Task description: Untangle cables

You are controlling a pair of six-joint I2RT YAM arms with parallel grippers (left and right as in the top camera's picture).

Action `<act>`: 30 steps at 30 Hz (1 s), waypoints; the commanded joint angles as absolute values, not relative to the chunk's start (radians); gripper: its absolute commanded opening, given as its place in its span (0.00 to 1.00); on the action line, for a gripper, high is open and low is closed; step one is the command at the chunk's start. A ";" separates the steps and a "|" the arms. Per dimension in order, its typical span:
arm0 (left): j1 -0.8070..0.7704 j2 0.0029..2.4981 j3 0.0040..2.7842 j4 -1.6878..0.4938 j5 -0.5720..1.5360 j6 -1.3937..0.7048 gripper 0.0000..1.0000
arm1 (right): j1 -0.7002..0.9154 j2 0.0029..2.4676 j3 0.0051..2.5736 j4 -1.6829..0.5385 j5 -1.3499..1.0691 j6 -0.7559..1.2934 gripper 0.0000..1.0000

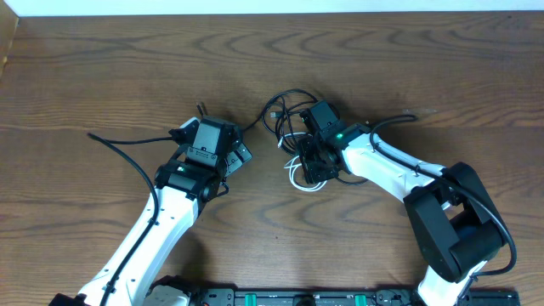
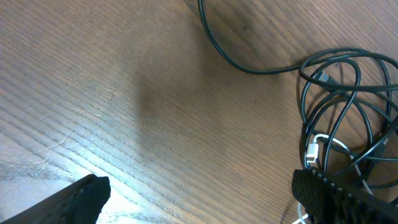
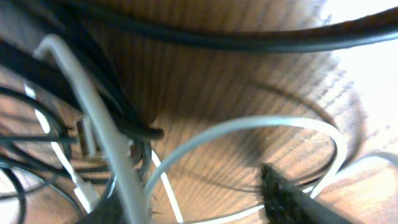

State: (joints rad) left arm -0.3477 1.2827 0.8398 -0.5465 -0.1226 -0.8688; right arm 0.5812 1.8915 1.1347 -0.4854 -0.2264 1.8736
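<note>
The cables (image 1: 289, 119) lie in a tangle at mid-table, several thin black loops with one white cord (image 1: 299, 180) at the near side. My right gripper (image 1: 313, 166) is down in the tangle. In the right wrist view its fingers (image 3: 292, 199) stand apart, and strands of the white cable (image 3: 261, 124) cross the gap between them over bare wood, unclamped; black cables (image 3: 217, 40) run above. My left gripper (image 1: 240, 155) sits left of the tangle. In the left wrist view it (image 2: 199, 205) is wide open over bare wood, with the black loops (image 2: 339, 106) at its right finger.
A thick black arm cord (image 1: 127, 149) runs left from the left arm across the wooden table (image 1: 102, 76). The right arm's white link (image 1: 387, 170) and black base joint (image 1: 455, 221) lie at the near right. A rail (image 1: 297, 297) lines the front edge.
</note>
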 commanded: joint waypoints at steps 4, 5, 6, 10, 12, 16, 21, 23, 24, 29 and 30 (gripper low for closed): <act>-0.344 1.279 0.837 -0.549 -0.143 -0.881 0.99 | 0.575 1.887 1.132 -0.491 -0.209 1.746 0.36; -0.344 1.279 0.837 -0.549 -0.143 -0.881 0.99 | 0.575 1.884 1.132 -0.493 -0.209 1.727 0.32; -0.344 1.279 0.837 -0.549 -0.143 -0.881 0.99 | 0.576 1.878 1.132 -0.498 -0.209 1.711 0.27; -0.344 1.279 0.837 -0.549 -0.143 -0.881 0.99 | 0.571 1.842 1.132 -0.509 -0.195 1.635 0.02; -0.344 1.279 0.837 -0.549 -0.143 -0.881 0.99 | 0.567 1.818 1.132 -0.509 -0.184 1.559 0.01; -0.344 1.279 0.837 -0.549 -0.143 -0.881 0.99 | 0.557 1.747 1.132 -0.517 -0.186 1.325 0.01; -0.344 1.279 0.837 -0.549 -0.143 -0.881 0.99 | 0.556 1.577 1.132 -0.530 -0.170 1.046 0.01; -0.344 1.279 0.837 -0.549 -0.143 -0.881 0.99 | 0.557 1.496 1.132 -0.530 -0.146 0.963 0.01; -0.344 1.279 0.837 -0.549 -0.143 -0.881 0.99 | 0.557 1.457 1.132 -0.530 -0.136 0.931 0.01; -0.344 1.279 0.837 -0.549 -0.143 -0.881 0.99 | 0.557 1.289 1.132 -0.535 -0.102 0.713 0.01; -0.344 1.279 0.837 -0.549 -0.143 -0.881 0.99 | 0.558 1.275 1.132 -0.558 -0.091 0.668 0.01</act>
